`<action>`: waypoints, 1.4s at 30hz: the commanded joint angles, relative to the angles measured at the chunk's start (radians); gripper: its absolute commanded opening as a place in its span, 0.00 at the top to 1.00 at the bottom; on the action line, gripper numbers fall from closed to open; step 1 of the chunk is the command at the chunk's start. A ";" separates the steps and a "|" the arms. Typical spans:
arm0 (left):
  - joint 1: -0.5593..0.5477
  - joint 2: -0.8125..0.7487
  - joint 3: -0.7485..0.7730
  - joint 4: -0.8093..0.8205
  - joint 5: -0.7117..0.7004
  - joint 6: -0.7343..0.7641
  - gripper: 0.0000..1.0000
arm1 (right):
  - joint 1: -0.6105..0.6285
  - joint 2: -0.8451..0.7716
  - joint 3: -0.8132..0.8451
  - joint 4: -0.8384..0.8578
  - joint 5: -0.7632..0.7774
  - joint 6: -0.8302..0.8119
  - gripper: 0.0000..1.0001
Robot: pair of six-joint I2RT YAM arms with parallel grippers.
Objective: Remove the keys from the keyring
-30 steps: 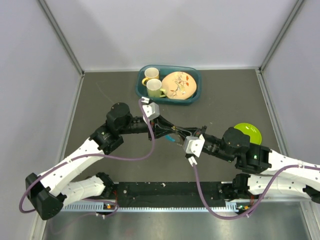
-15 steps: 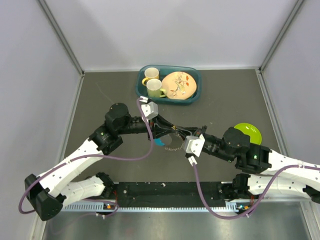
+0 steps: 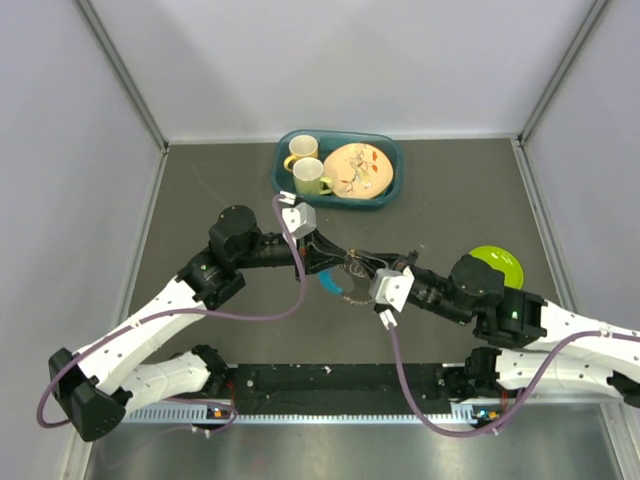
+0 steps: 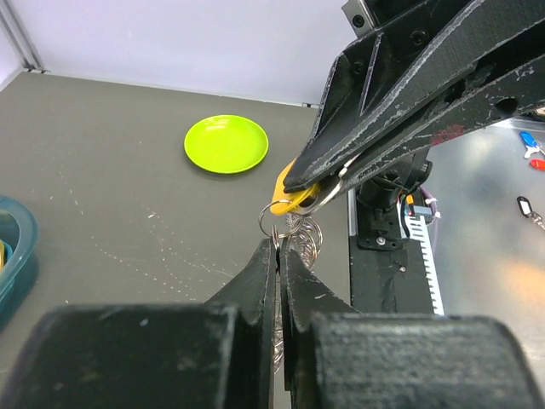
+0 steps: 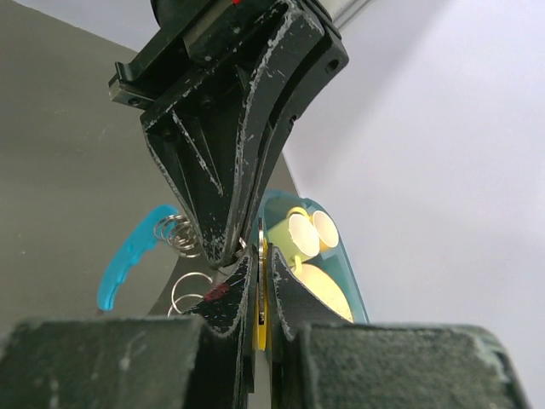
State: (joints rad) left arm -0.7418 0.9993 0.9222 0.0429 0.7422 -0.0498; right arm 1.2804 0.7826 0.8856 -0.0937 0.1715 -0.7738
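The keys point(image 3: 329, 286) hang above the middle of the dark worktop point(image 3: 220, 190), between the two arms. The left pincer point(image 4: 278, 251) is clenched on a thin wire loop of the keyring point(image 4: 300, 238). From the left wrist view, the right pincer point(image 4: 305, 192) comes in from 2 o'clock and is clamped on the orange-yellow key head point(image 4: 284, 203), its tips nearly touching the left one's. In the right wrist view, the keyring's curved blue grip dangles free at 9 o'clock of the meeting tips, with several silvery rings point(image 5: 174, 234) bunched just beside it.

Seen from above, a teal tub point(image 3: 385, 195) sits at 12 o'clock of the bunch, holding two mugs point(image 3: 308, 175) and a patterned plate point(image 3: 357, 170). A lime-green plate point(image 3: 500, 263) lies at 3 o'clock, partly hidden behind the right arm.
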 commanded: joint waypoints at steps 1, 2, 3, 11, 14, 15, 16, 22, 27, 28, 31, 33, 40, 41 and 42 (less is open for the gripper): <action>0.010 -0.021 0.037 0.046 -0.037 -0.051 1.00 | 0.007 -0.080 0.001 0.057 0.037 0.031 1.00; 0.025 -0.031 0.026 0.072 -0.023 -0.074 1.00 | 0.007 -0.095 -0.011 0.055 0.039 0.048 1.00; 0.035 -0.036 0.020 0.128 -0.009 -0.102 1.00 | 0.008 -0.106 -0.023 0.055 0.042 0.057 1.00; 0.065 -0.038 -0.025 0.454 0.034 -0.372 1.00 | 0.007 -0.183 -0.114 0.071 -0.015 0.137 1.00; 0.065 -0.033 -0.026 0.472 0.016 -0.378 1.00 | 0.007 -0.189 -0.125 0.077 -0.030 0.146 1.00; 0.065 -0.033 -0.029 0.473 0.010 -0.374 1.00 | 0.007 -0.190 -0.125 0.075 -0.038 0.148 1.00; 0.065 -0.034 -0.034 0.476 0.002 -0.372 1.00 | 0.007 -0.192 -0.128 0.077 -0.041 0.149 1.00; 0.062 -0.034 -0.040 0.494 -0.001 -0.361 1.00 | 0.007 -0.178 -0.146 0.088 -0.067 0.160 1.00; 0.055 -0.048 -0.056 0.502 -0.012 -0.328 1.00 | 0.007 -0.146 -0.142 0.132 -0.069 0.165 1.00; 0.048 -0.054 -0.056 0.496 -0.020 -0.320 1.00 | 0.008 -0.137 -0.140 0.137 -0.067 0.163 1.00; 0.038 -0.068 -0.056 0.463 -0.030 -0.292 1.00 | 0.007 -0.122 -0.135 0.155 -0.061 0.163 1.00; 0.035 -0.077 -0.057 0.445 -0.044 -0.276 1.00 | 0.007 -0.115 -0.134 0.161 -0.066 0.163 1.00; 0.033 -0.125 -0.082 0.426 -0.142 -0.254 1.00 | 0.007 -0.105 -0.151 0.178 -0.070 0.180 1.00; 0.032 -0.125 -0.083 0.436 -0.141 -0.260 1.00 | 0.007 -0.103 -0.152 0.181 -0.070 0.180 1.00; 0.033 -0.126 -0.086 0.448 -0.133 -0.280 1.00 | 0.007 -0.097 -0.154 0.183 -0.070 0.180 1.00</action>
State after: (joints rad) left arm -0.7158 0.9100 0.8349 0.3801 0.6987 -0.3336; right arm 1.2800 0.6792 0.7460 0.0864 0.1291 -0.6270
